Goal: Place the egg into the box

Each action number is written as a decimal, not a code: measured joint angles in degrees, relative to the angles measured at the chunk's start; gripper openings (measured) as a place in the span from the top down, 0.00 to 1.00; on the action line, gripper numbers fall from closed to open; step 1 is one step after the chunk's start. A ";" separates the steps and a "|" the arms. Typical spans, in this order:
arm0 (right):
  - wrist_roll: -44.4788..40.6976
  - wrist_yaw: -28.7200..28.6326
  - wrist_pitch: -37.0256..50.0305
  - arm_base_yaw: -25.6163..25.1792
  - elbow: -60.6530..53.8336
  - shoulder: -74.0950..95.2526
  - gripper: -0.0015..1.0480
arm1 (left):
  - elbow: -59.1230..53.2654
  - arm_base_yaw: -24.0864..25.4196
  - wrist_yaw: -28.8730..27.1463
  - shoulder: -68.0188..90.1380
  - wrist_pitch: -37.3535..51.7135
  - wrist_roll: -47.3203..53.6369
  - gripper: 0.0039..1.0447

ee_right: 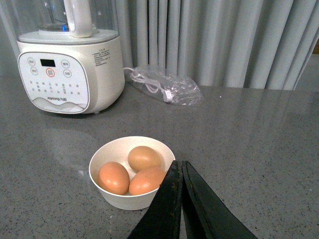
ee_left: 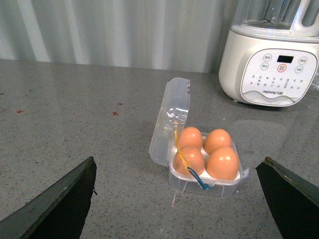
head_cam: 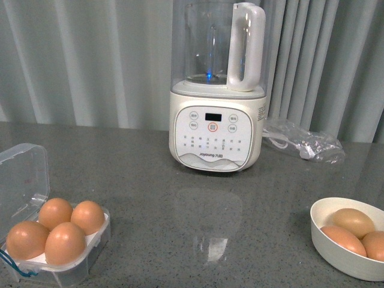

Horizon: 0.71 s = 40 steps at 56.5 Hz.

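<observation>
The box (head_cam: 95,251) stands on the grey table (head_cam: 180,204) in front of the blender (head_cam: 216,135) and to its left, with the clear lid (head_cam: 23,175) open and standing up. Each of its four holes has a brown egg (head_cam: 65,242) inside, so the box is full, and I cannot tell these eggs apart. In front of the blender and to its right is a white bowl (head_cam: 337,247) with three more eggs (ee_right: 144,158). Just right of the blender lies a clear plastic bag (head_cam: 303,143) with a white cable inside. The left gripper (ee_left: 179,159) hangs above the table with its fingers (ee_left: 65,199) wide apart, empty. The right gripper (ee_right: 180,167) has its fingers pressed together with nothing between them, near the bowl.
</observation>
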 joint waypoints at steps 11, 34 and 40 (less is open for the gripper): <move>-0.02 0.00 -4.35 0.00 0.00 -4.44 0.97 | 0.00 0.00 0.00 0.00 0.00 0.00 0.06; -0.02 -0.04 -12.04 0.00 0.00 -12.17 0.97 | 0.00 0.00 0.00 0.00 0.00 0.00 0.06; -0.02 -0.11 -18.56 0.00 0.04 -17.14 0.97 | 0.00 0.00 0.00 0.00 0.00 0.00 0.06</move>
